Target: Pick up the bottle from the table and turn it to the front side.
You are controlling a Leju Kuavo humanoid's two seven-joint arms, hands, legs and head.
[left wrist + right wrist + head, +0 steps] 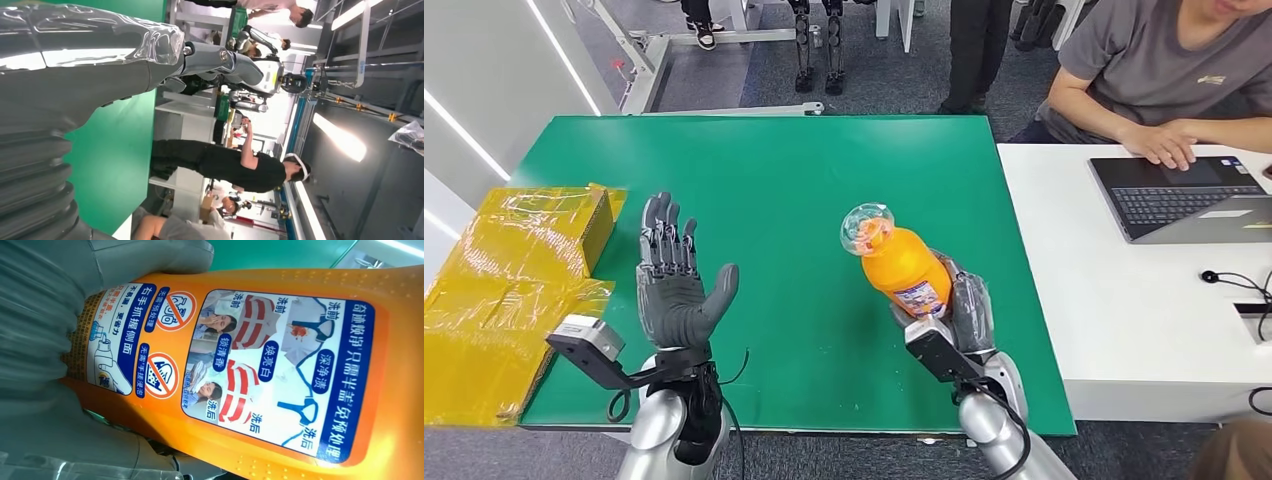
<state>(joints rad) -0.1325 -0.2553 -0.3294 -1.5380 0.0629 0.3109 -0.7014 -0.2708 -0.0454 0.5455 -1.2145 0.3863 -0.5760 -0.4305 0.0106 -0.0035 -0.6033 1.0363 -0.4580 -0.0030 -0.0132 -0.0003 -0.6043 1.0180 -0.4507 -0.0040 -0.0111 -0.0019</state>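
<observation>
Your right hand (959,310) is gripping the orange bottle (906,268) by its base, holding it above the green bench (774,180), its cap tilting toward 11 o'clock. Its printed label (235,370) is facing the wrist camera. Your left hand (674,285) is hovering at 9 o'clock of the bottle, fingers spread, holding nothing.

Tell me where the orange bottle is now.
In the head view, the orange bottle is held tilted in the right hand, above the green table, right of the left hand.

Left hand (676,290) raised, fingers spread, holding nothing, right hand (959,312) wrapped in a grip
</observation>
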